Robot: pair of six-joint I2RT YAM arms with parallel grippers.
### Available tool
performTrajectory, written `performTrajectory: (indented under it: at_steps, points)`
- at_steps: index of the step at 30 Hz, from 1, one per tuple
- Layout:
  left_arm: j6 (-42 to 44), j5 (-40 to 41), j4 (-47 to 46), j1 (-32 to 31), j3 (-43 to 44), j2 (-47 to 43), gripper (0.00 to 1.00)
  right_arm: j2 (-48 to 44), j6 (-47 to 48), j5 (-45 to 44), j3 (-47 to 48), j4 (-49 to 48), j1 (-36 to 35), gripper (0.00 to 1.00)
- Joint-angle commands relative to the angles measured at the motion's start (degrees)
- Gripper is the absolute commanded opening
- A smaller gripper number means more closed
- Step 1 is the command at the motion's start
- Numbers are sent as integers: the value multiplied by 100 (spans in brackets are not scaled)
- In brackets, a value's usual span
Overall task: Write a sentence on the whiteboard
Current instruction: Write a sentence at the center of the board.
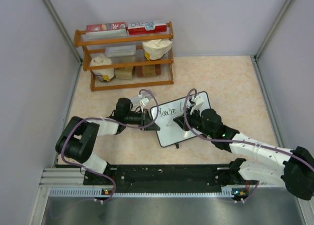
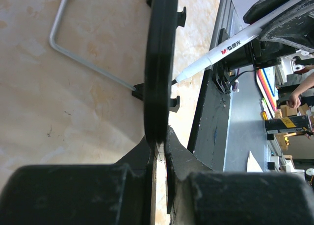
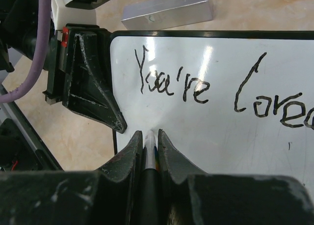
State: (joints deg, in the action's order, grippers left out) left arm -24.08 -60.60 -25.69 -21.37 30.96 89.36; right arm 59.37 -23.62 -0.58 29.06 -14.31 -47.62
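**Writing at the halfway mark: top line down, lower half mostly bare**

Starting wide, with the bench (image 1: 230,83): wooden rack (image 1: 125,56) against the back wall, both arms reaching in from the near edge, and the whiteboard (image 1: 171,132) near the middle between them, turned askew to the bench front. Closing in on the board: pinched at its left rim by the left fingers (image 2: 158,137), closed down thin on the black frame, seen edge-on from that wrist with the rim seated deep in the gap. Across to the right fingers (image 3: 147,137): shut tight on the marker (image 3: 149,149), barrel clamped between them and aimed at the white surface just under the start of the writing. Touching or a hair off? Cannot tell from here. Now the sentence (image 3: 194,92): "You're", then what reads as "loved", black script running along the top, the last letter clipped by the edge of the right wrist view. Under that line, mostly clean white as far as shown, with a few small black marks at the right. Judging progress: first line looking complete, anything meant for a second line not yet started, so perhaps half done. Left to do, by the look of it: laying the remaining word or words from that low-left spot, then lifting the tip away. Worth watching: bracing at one rim only, so light pressure seeming wise against skidding or smearing fresh ink.
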Motion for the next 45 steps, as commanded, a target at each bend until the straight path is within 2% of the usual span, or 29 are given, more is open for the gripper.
performTrajectory:
  at_steps: [1, 23, 36, 45]
  points:
    - [210, 4, 56, -34, -81, -50, 0, 92, 77, -65, 214, -318, -81, 0]
    - [210, -5, 64, -43, -46, -24, 0, -13, 24, 366, -14, -81, -99, 0]
    - [210, 13, 64, -43, -46, -15, 0, -145, -108, 75, -120, -37, -108, 0]
    - [210, 13, 64, -43, -55, -42, 0, -58, -117, -443, 109, 42, -108, 0]
